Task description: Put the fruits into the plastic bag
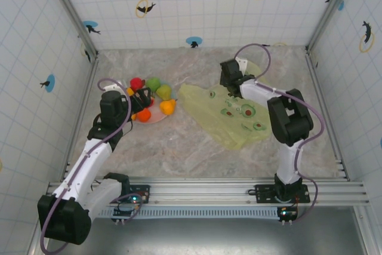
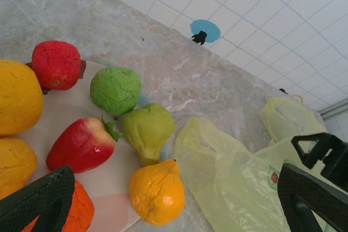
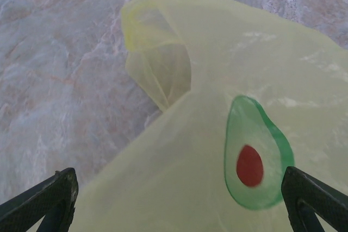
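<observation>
Yellow-green plastic bag (image 1: 230,114) lying flat and crumpled on the marble table (image 1: 179,147), middle right of the top view, mouth not opened up yet. Right gripper (image 1: 233,88) just above the bag's far edge, jaws wide apart, holding nothing. Fruits (image 1: 152,95) all bunched on the pink-white plate (image 2: 111,207), left of the bag, none inside it. Left gripper (image 1: 142,97) hanging over that pile, jaws wide too, empty. From the left wrist: red bumpy fruit (image 2: 55,64) at upper left, green bumpy fruit (image 2: 115,89) beside it, green pear (image 2: 147,129) and orange pear (image 2: 157,191) nearest the bag. Looks like the very start, lining up for a first pick. Next, most likely: go down onto one fruit, pinch it softly, and lift the bag's mouth for dropping in. Careful with that thin bag, easy to push away.
</observation>
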